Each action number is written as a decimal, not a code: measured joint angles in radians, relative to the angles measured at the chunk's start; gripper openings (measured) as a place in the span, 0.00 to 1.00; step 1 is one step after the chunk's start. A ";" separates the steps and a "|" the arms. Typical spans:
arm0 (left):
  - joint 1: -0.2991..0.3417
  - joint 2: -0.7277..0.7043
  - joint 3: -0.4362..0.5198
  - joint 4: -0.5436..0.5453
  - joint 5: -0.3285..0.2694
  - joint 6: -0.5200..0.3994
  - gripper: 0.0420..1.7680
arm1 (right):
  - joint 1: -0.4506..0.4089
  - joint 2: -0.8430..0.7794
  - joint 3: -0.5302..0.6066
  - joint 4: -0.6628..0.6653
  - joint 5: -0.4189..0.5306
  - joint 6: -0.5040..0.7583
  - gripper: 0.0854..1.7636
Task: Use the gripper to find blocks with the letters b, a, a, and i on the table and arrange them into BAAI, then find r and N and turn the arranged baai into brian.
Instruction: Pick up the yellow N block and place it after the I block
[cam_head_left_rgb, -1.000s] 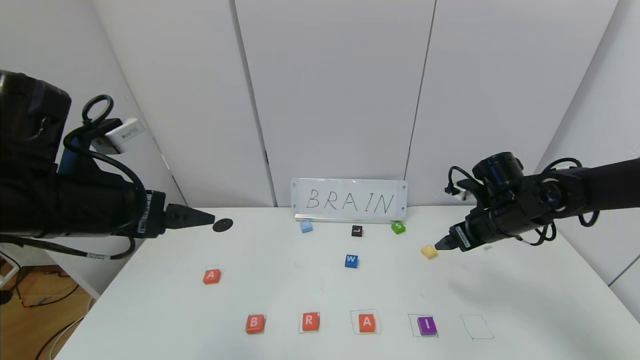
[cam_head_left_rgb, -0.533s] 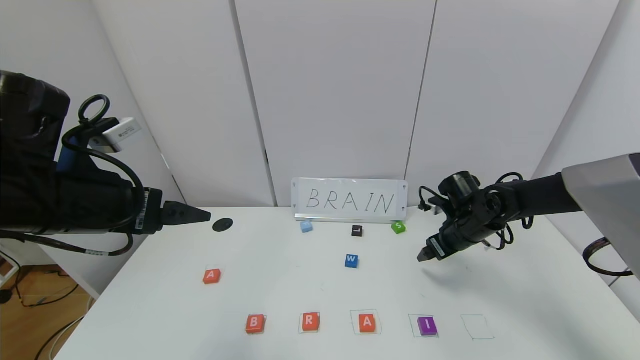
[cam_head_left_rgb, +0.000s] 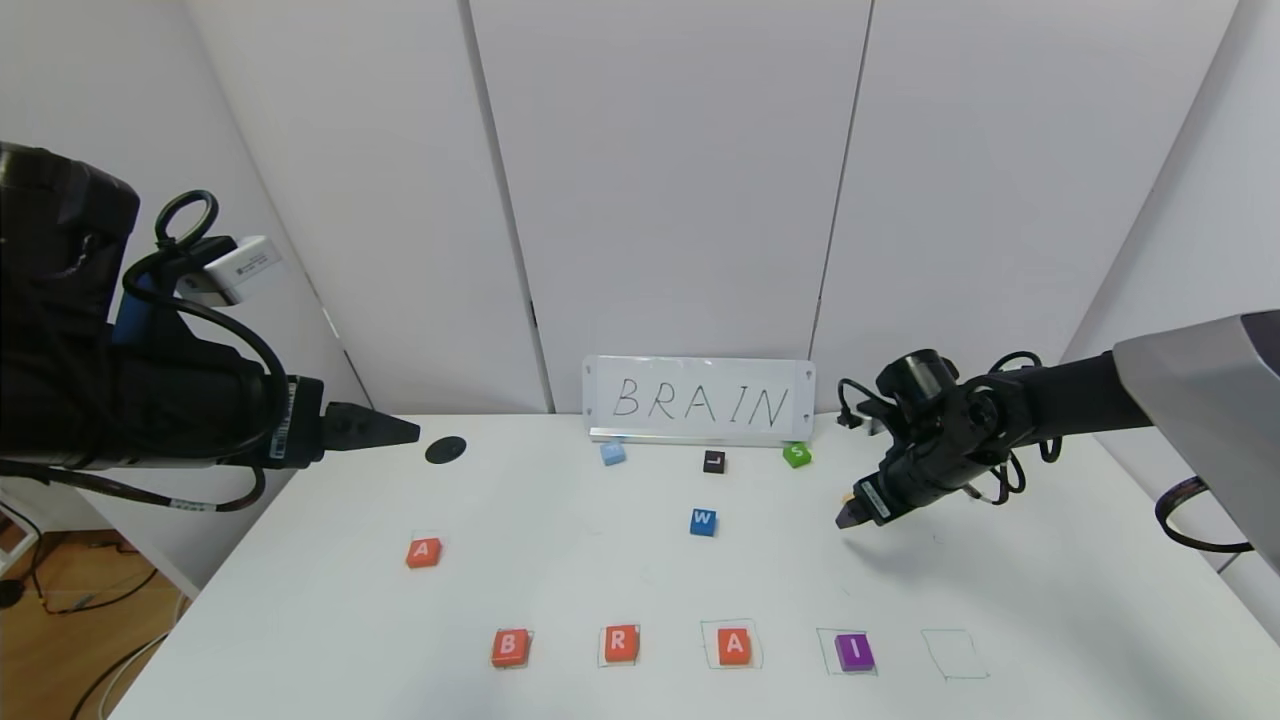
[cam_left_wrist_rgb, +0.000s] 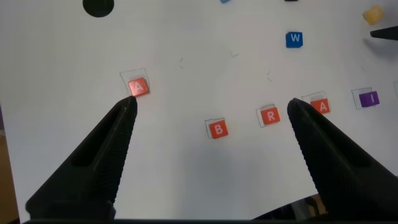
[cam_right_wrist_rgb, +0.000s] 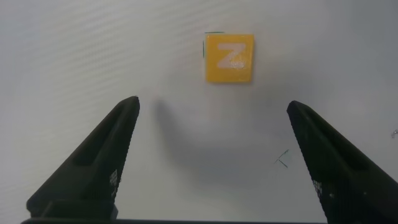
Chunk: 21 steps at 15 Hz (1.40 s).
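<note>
On the white table (cam_head_left_rgb: 560, 560), the front row reads orange B (cam_head_left_rgb: 509, 647), orange R (cam_head_left_rgb: 620, 643), orange A (cam_head_left_rgb: 734, 646), purple I (cam_head_left_rgb: 853, 652), then an empty green square (cam_head_left_rgb: 955, 655). A second orange A (cam_head_left_rgb: 424, 552) lies apart at the left. My right gripper (cam_head_left_rgb: 845, 515) is open and hovers over the yellow N (cam_right_wrist_rgb: 229, 58), which lies just ahead of the jaws (cam_right_wrist_rgb: 214, 102) and is hidden under the gripper in the head view. My left gripper (cam_head_left_rgb: 400, 430) is open and empty, parked over the table's far left (cam_left_wrist_rgb: 211, 104).
A BRAIN sign (cam_head_left_rgb: 698, 400) stands at the back. Before it lie a light-blue block (cam_head_left_rgb: 612, 453), a black block (cam_head_left_rgb: 713, 461), a green S (cam_head_left_rgb: 796, 455) and a blue W (cam_head_left_rgb: 703, 521). A black hole (cam_head_left_rgb: 445, 450) is at the far left.
My right gripper swung left and down over the yellow N, covering it in the head view, then held nearly still. My left gripper drew back slightly.
</note>
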 joint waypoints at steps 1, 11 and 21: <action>0.000 0.001 0.000 -0.001 -0.001 0.003 0.97 | 0.000 0.002 -0.002 -0.001 0.000 0.002 0.97; -0.007 0.006 0.006 0.000 -0.001 0.004 0.97 | 0.013 0.077 -0.095 -0.037 -0.003 0.052 0.97; -0.019 0.006 0.009 0.000 0.000 0.004 0.97 | 0.011 0.111 -0.112 -0.059 -0.001 0.073 0.97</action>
